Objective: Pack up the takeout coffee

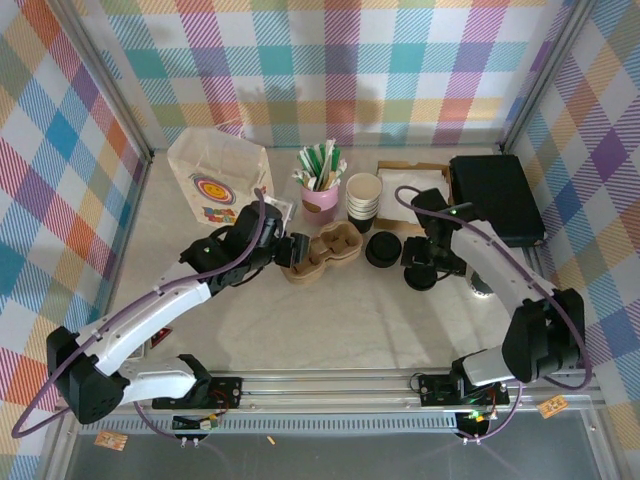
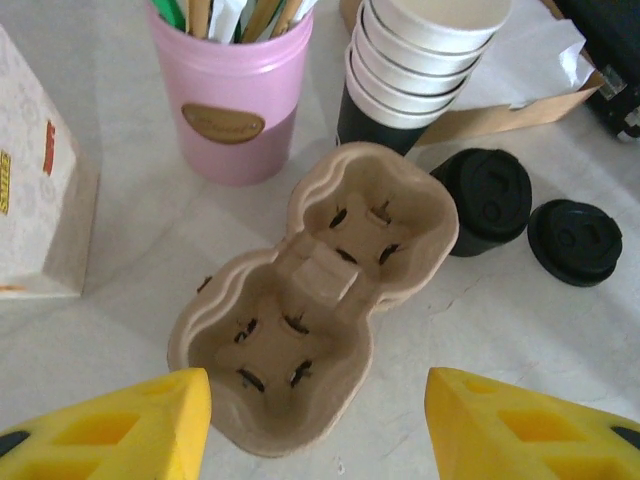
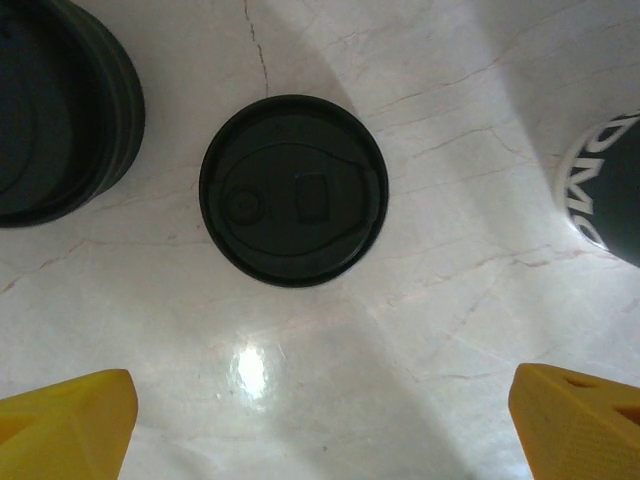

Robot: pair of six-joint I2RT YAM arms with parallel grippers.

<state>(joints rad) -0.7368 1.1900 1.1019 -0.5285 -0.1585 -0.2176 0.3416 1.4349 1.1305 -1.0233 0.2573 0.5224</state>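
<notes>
Fingers (image 3: pixel 70 420) of right gripper (image 3: pixel 320 425) are standing wide apart in the bottom corners, loose black lid at frame centre; left gripper (image 2: pixel 318 425) fingers are standing apart below cup carrier (image 2: pixel 320 290).

Right tool (image 3: pixel 320 400) fingers cropped below, lid stack (image 3: pixel 50 110) cut off

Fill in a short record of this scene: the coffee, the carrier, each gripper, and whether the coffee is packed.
takeout coffee: standing on the table beside the loose lid
cup carrier: both wells empty
left gripper: open, at the carrier's near end
right gripper: open, above the loose lid, holding nothing
packed: not yet
</notes>
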